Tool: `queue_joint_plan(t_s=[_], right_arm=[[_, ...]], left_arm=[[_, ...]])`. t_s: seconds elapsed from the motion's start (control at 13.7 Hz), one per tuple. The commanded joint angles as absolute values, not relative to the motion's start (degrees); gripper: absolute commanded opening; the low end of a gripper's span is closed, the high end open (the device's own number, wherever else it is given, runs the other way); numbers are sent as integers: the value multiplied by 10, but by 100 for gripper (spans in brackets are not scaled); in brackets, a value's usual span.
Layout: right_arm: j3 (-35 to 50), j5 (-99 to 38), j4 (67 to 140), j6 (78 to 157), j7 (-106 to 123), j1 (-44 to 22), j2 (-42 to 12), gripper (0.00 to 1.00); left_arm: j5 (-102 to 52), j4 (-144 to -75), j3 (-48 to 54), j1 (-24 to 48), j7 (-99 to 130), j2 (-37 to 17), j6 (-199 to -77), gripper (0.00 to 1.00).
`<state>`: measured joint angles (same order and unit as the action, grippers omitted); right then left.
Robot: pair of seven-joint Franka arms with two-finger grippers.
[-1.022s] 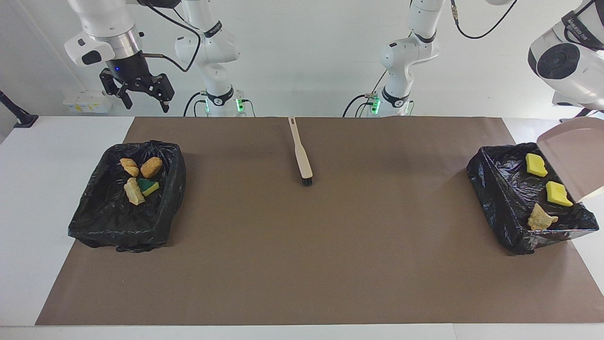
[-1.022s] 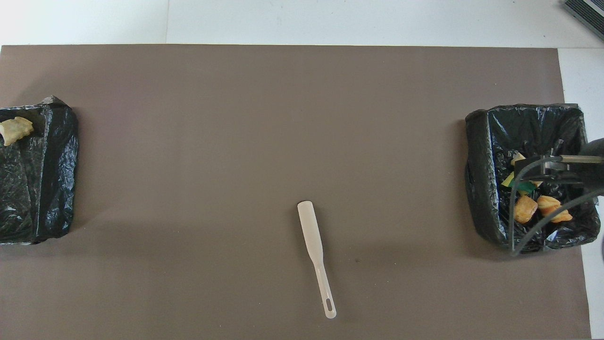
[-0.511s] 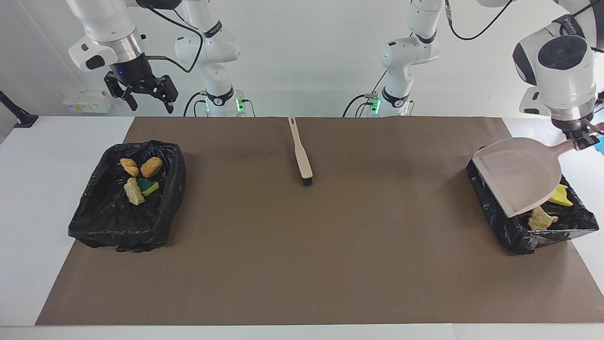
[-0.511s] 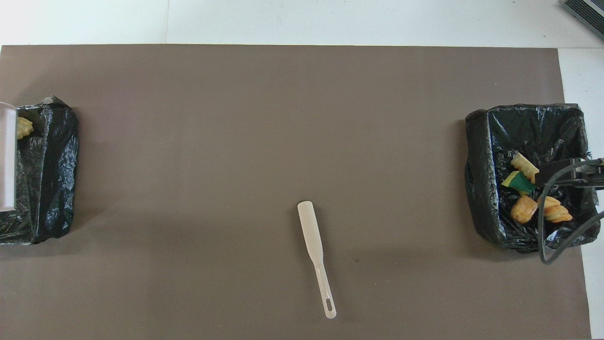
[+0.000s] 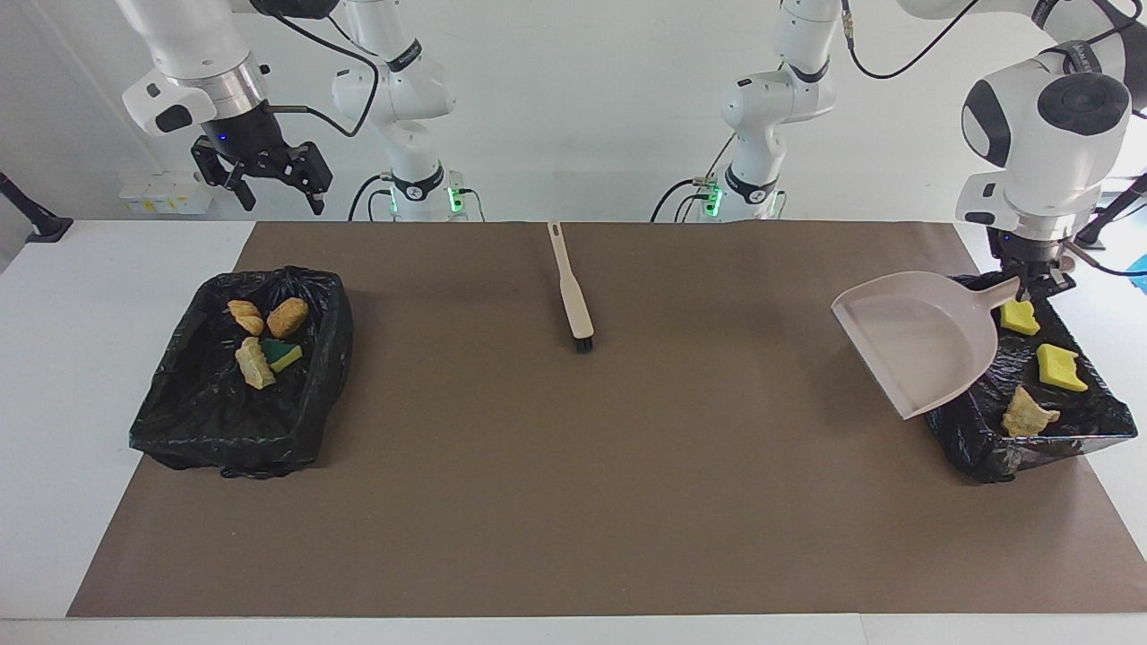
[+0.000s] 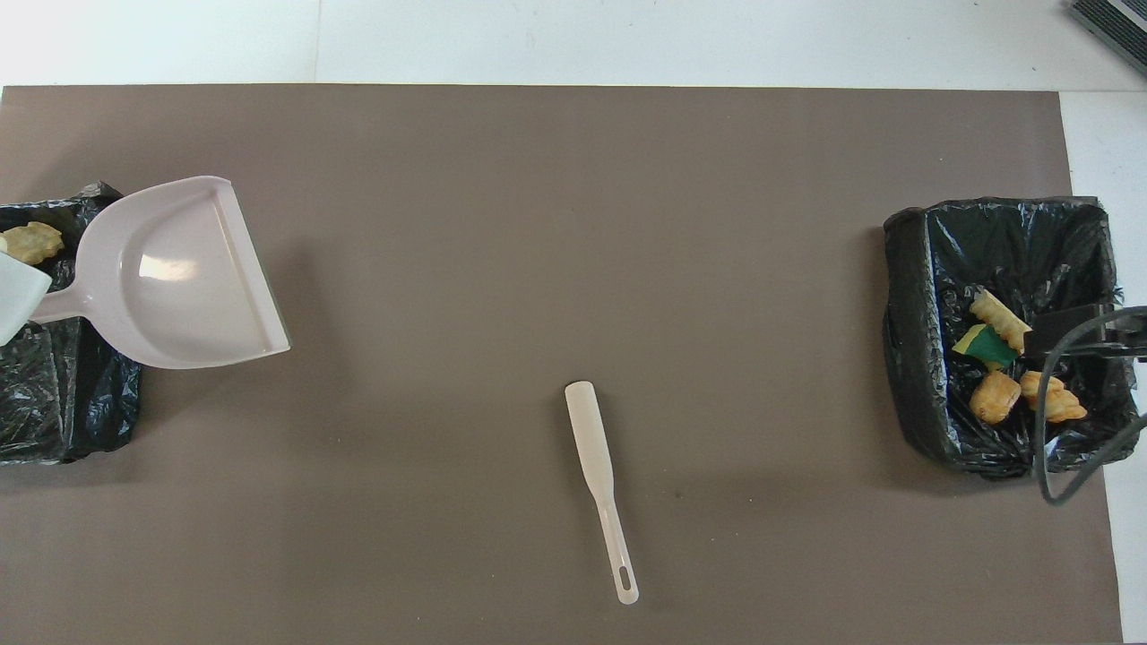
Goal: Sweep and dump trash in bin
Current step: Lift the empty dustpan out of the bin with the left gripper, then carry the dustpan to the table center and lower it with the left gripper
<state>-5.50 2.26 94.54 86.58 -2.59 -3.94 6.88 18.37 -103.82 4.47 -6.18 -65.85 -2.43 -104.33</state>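
The right hand [image 5: 266, 184] hangs in the air over the table [image 5: 54, 358] at the right arm's end, fingers apart and holding nothing. Below it a bin lined with a black bag [image 5: 179, 421] sits on the brown mat [image 5: 573, 466]. Four pieces of trash lie inside: two golden-brown bread pieces [image 5: 288, 316], a paler bread scrap [image 5: 254, 363] and a green and yellow sponge chunk [image 5: 282, 355] touching it.

At mid-table, on the mat close to the robots, lies the beige brush [image 5: 571, 291], handle toward the robots and dark bristles away from them.

At the left arm's end the beige dustpan [image 5: 914, 340] hangs tilted in the air, its pan over the mat-side wall of a second black-lined bin [image 5: 986, 457]. The left hand [image 5: 1032, 285] is clamped on the dustpan's handle over that bin. Inside lie two yellow sponge chunks [image 5: 1060, 367] and a pale bread scrap [image 5: 1027, 417].
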Motion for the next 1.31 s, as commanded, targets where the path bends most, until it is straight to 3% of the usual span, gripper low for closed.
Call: queue_joint_plan(t_s=[0.0, 1.1, 1.24], right_arm=[[-48, 10, 944, 862, -10, -33, 69, 100], [-49, 10, 944, 862, -10, -33, 69, 100], [-48, 10, 944, 862, -10, -33, 69, 100]], left_arm=[[156, -1043, 35, -21, -563, -20, -1045, 0], [-19, -1000, 36, 206, 146, -126, -1108, 0], [-37, -998, 37, 238, 247, -138, -1170, 0]])
